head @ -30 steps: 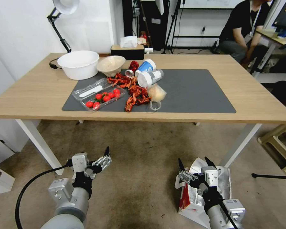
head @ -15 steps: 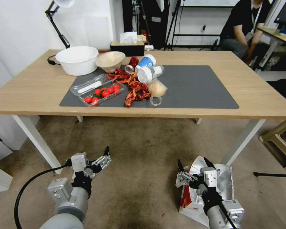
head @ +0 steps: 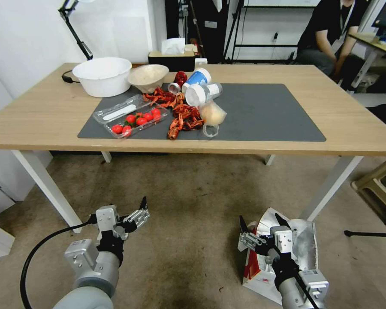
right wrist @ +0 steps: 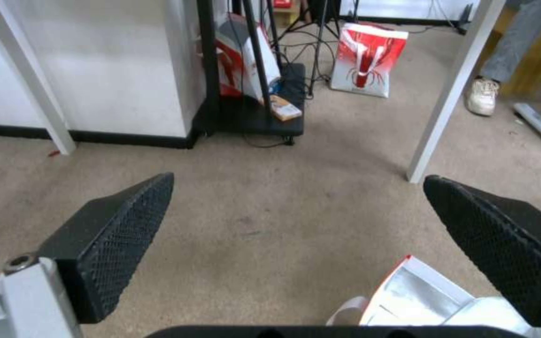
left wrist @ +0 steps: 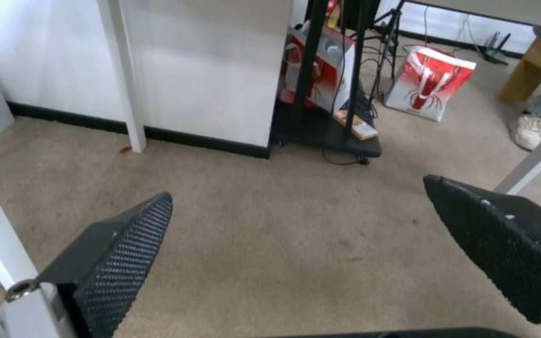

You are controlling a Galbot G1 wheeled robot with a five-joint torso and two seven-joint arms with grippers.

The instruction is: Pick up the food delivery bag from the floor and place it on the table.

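Two grippers are seen low in the head view, both above the floor [head: 188,201] in front of the table [head: 38,124]. The food delivery bag [head: 306,240] lies on that worn carpet at the near right, just in front of the table's near right leg, with its silver foil mouth open and turned toward the table and one red side panel facing left. The bag's long axis appears to run from near to far, though much of it is covered by the arm.

The right gripper [head: 261,223] is held directly over the bag's open mouth, its two black fingers spread wide apart and holding nothing. From the right wrist view, the foil-lined rim of the bag [right wrist: 421,295] and a loop of white handle are seen well below and between those spread fingers, slightly toward the right one. Contact between fingers and bag cannot be confirmed from these views; a wide gap seems likely.

The left gripper [head: 140,210] is held well apart from the bag, over bare floor at the near left, with its fingers also spread and empty.

It is judged that the right arm is by far the nearer, and that the bag's rim is to be reached by a long descent, with the spread fingers tilted down. The table's dark grey mat [head: 270,111] offers open space on its right half, beyond the bag.
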